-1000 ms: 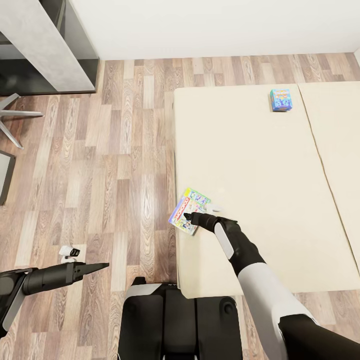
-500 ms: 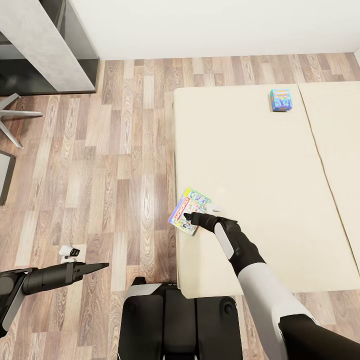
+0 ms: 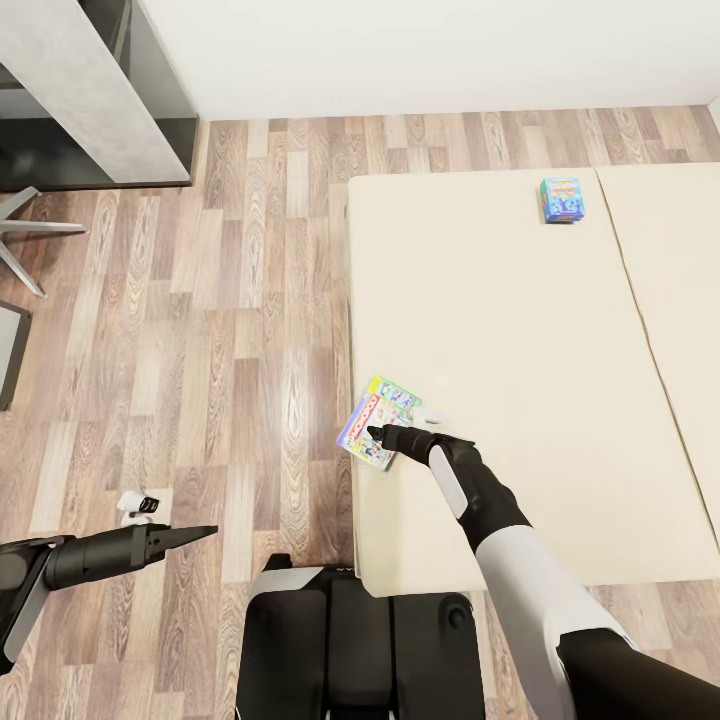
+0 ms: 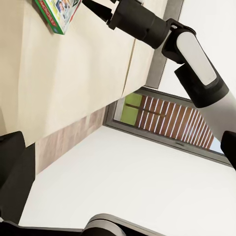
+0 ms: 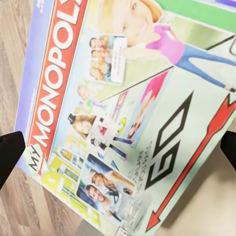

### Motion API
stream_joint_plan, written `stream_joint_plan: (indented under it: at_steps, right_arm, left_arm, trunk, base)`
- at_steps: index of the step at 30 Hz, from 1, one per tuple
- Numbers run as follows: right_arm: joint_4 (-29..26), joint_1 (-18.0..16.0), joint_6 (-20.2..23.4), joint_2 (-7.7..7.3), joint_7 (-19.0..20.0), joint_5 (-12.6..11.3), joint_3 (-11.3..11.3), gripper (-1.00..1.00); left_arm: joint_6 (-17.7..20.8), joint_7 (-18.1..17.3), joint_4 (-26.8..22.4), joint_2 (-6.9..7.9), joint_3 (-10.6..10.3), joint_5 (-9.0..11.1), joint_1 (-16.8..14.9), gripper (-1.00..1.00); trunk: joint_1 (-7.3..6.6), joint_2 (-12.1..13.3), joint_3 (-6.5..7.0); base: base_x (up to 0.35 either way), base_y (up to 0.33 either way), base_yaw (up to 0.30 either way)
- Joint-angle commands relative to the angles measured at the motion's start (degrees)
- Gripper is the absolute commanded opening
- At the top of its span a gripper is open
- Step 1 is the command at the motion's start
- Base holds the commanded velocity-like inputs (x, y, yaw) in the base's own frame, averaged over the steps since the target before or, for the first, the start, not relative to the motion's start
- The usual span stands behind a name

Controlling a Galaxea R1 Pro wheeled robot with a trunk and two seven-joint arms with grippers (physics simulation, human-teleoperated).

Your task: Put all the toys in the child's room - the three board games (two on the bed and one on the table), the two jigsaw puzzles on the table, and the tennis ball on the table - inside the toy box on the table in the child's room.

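Note:
The green-edged board game [image 3: 366, 414], a My Monopoly box [image 5: 123, 98], lies near the bed's [image 3: 520, 330] left edge. My right gripper [image 3: 380, 436] hovers just over its near end, open, with one dark fingertip [image 5: 10, 155] on either side of the cover and nothing gripped. A small blue-cyan board game [image 3: 561, 199] rests at the bed's far side. My left gripper [image 3: 205, 531] hangs open over the floor at lower left, holding nothing; its view catches the green-edged box [image 4: 56, 12] and my right arm [image 4: 191, 54]. The toy box is out of view.
A tall cabinet, with a pale grey front and a dark section, stands at the far left by the white wall. Chair legs [image 3: 25, 235] and a small white object [image 3: 138, 505] sit on the wood floor. My base [image 3: 350, 640] is against the bed's near corner.

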Motion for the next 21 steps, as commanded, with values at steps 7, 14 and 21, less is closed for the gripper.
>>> stream_joint_plan:
  at_steps: [7, 14, 21]
  right_arm:
    - [-0.15, -0.01, 0.25, 0.0, 0.01, 0.23, 0.04, 1.0]
    - [-0.39, 0.06, 0.3, 0.0, -0.48, 0.57, 0.06, 1.0]
    - [-2.58, 0.32, 0.35, 0.0, -0.62, 0.69, 0.09, 1.0]
  left_arm:
    - [0.61, -0.22, -0.04, 0.01, 0.04, -0.02, -0.03, 1.0]
    - [0.61, -0.22, -0.04, 0.02, 0.02, -0.02, -0.03, 1.0]
    - [0.61, -0.22, -0.01, -0.06, -0.01, -0.02, -0.03, 1.0]
  trunk:
    - [0.03, -0.09, -0.06]
    - [0.03, -0.09, -0.06]
    - [0.03, -0.09, -0.06]
  base:
    - [0.0, 0.0, 0.0]
    - [0.0, 0.0, 0.0]
    - [0.0, 0.0, 0.0]
